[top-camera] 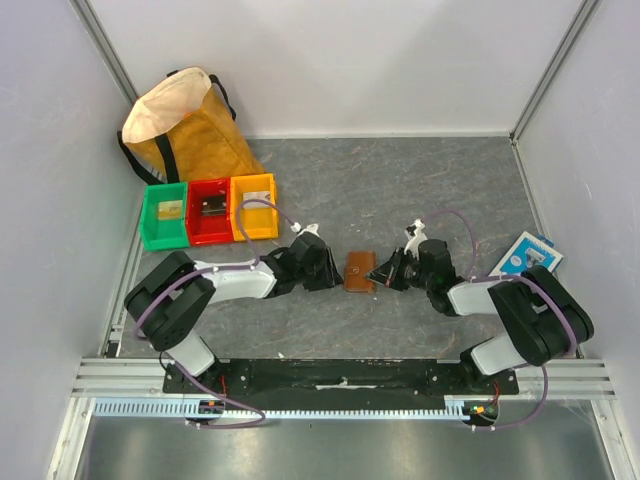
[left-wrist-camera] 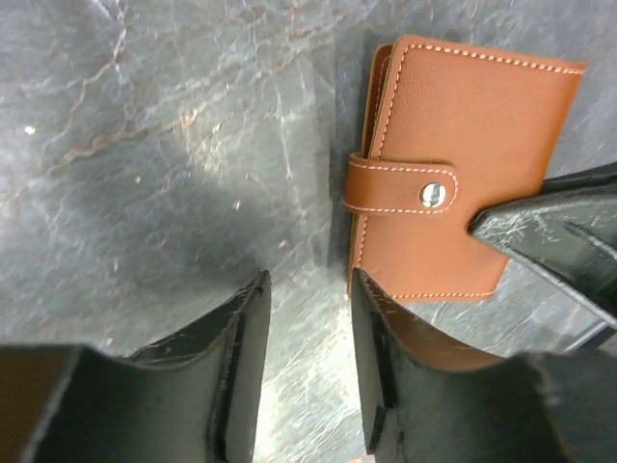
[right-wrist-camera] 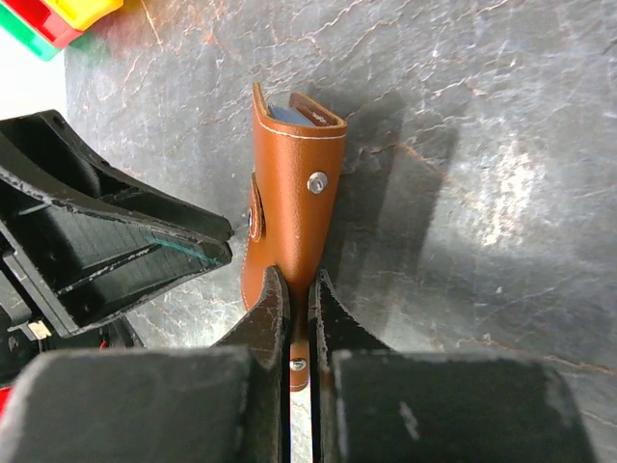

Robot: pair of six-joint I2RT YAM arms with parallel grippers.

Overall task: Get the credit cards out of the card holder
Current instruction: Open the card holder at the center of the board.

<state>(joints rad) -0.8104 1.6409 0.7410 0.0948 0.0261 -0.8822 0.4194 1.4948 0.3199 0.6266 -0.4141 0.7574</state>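
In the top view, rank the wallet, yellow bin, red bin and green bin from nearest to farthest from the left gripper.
1. The wallet, directly right of the left gripper.
2. The yellow bin, behind and left.
3. The red bin, further left.
4. The green bin, leftmost.

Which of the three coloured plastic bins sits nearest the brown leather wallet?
The yellow plastic bin at the row's right end; the middle red bin and the left green bin lie farther from the wallet.
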